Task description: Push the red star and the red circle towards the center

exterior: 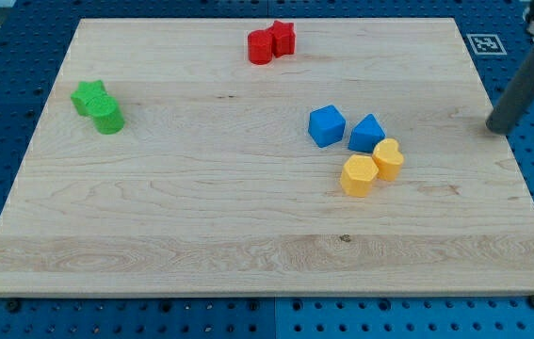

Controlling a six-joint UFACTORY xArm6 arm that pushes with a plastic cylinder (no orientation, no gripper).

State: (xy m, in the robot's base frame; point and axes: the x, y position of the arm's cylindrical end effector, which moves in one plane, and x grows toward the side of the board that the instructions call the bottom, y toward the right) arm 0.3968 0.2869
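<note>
The red circle [261, 47] and the red star [283, 38] sit touching each other near the top edge of the wooden board [191, 217], the star to the right. My tip [497, 129] is at the view's right, just off the board's right edge, far from both red blocks and to the right of the blue blocks.
A green star [89, 96] and green circle [108, 117] touch at the left. A blue cube [326, 125] and another blue block [368, 133] lie right of centre, with a yellow hexagon [358, 175] and a yellow heart [388, 158] just below. A marker tag [484, 43] lies at top right.
</note>
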